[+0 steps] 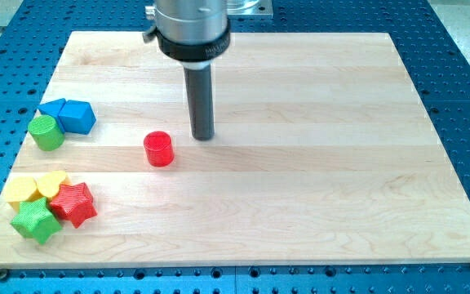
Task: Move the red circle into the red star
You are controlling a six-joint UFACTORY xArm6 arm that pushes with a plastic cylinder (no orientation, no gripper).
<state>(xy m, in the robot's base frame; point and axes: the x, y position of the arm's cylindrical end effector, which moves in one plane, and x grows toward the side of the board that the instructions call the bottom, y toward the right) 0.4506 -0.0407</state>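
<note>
The red circle (159, 149) is a short red cylinder standing left of the board's middle. The red star (74, 203) lies at the lower left, touching the green star (35, 220) and the yellow heart (53, 184). My tip (204, 135) is on the board just to the right of the red circle and slightly above it in the view, with a small gap between them. The red star is down and to the left of the red circle.
A yellow block (24, 190) lies at the left of the yellow heart. A green cylinder (46, 132) and two blue blocks (76, 116) (52, 107) sit at the left edge. The wooden board (317, 188) lies on a blue perforated table.
</note>
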